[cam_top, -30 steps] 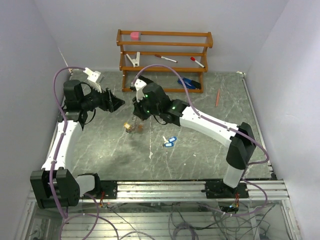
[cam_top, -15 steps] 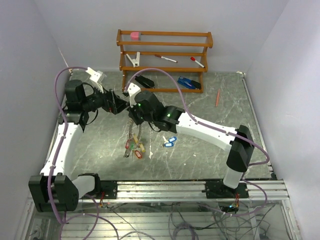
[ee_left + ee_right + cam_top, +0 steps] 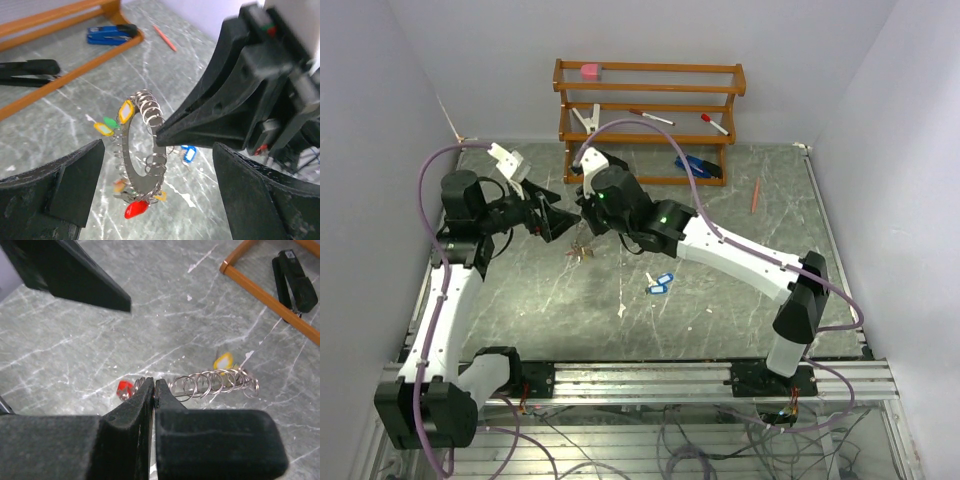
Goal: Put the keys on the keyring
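Observation:
The keyring [image 3: 136, 161], a flat grey ring, hangs upright in the air, and my right gripper [image 3: 154, 388] is shut on its rim. Wire loops [image 3: 216, 382] sit along the ring, carrying keys with yellow [image 3: 125, 110], green [image 3: 111, 121] and red [image 3: 133, 209] tags. In the top view the bunch [image 3: 582, 249] dangles just under the right gripper [image 3: 576, 214]. My left gripper [image 3: 159, 192] is open wide, with its fingers [image 3: 67, 186] either side of the ring and apart from it. It faces the right gripper from the left [image 3: 548, 214]. Two blue-tagged keys [image 3: 660, 284] lie loose on the table.
A wooden rack [image 3: 650, 108] stands at the back with a pink block [image 3: 590, 71], markers and a clip. A black stapler [image 3: 295, 281] and a blue stapler [image 3: 700, 166] lie under it. An orange pen [image 3: 756, 195] lies at the right. A small white scrap [image 3: 622, 310] lies near the front.
The left gripper has opened wide and stands around the ring. The right gripper has lifted the ring, so the keys hang higher than half a second ago.

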You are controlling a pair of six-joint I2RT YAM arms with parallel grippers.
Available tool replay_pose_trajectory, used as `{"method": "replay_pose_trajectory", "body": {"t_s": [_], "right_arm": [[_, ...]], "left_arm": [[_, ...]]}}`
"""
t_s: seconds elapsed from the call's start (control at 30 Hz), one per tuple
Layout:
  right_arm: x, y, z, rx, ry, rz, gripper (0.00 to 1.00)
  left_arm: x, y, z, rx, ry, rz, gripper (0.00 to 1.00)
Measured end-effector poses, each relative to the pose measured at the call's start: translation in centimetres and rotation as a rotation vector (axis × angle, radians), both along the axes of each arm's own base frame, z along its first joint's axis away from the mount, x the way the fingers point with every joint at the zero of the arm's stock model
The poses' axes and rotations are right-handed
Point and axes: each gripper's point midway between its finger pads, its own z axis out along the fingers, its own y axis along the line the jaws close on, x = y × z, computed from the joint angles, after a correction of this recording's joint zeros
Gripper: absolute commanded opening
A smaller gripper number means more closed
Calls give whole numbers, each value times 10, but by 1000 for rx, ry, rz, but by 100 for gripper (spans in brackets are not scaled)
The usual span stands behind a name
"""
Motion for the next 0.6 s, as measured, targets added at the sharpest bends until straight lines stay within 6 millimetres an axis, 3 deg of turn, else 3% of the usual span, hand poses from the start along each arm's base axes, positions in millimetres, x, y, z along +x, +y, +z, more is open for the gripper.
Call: {"method": "replay_pose_trajectory", "body": {"t_s": [0.17,0.37,0.6], "right_arm": [[0,2,24,38,-11,-5,0],[-2,6,51,95,-19,-1,0],[-10,12,57,112,-10,22,0]], "left_arm": [[-5,-9,-14,-15,55,-102,100],[-13,-13,-8,-24,32,-146,100],[-17,-25,0,-48,14,-193,100]]}}
